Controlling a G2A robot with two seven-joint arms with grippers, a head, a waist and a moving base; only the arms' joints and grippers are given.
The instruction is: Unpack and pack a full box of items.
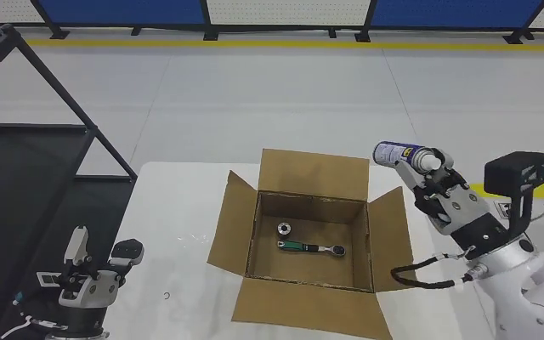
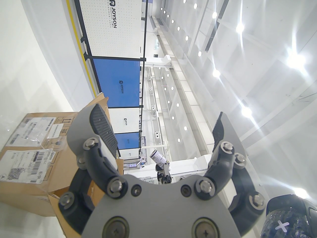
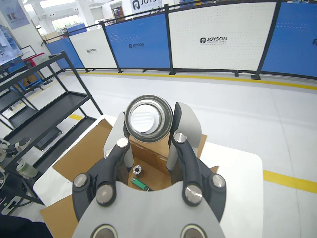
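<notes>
An open cardboard box [image 1: 311, 174] stands on the white table [image 1: 183, 229]. Inside lie a green-handled ratchet wrench [image 1: 312, 247] and a small metal socket [image 1: 285, 228]. My right gripper [image 1: 432, 180] is above the box's right flap, shut on a blue and white spray can [image 1: 405, 155]. The right wrist view shows the spray can [image 3: 148, 121] end-on between the fingers, above the box [image 3: 81, 149], the socket [image 3: 137, 170] and the wrench [image 3: 139, 183]. My left gripper [image 1: 104, 252] is open at the table's front left corner, pointing upward. The left wrist view shows its pads [image 2: 102, 128] apart, holding nothing.
A black metal shelf rack [image 1: 51, 161] stands left of the table. The left wrist view shows the box [image 2: 34, 159] with labels on its side and, far off, the can [image 2: 158, 158]. Blue and white fence panels [image 1: 280, 10] close off the floor behind.
</notes>
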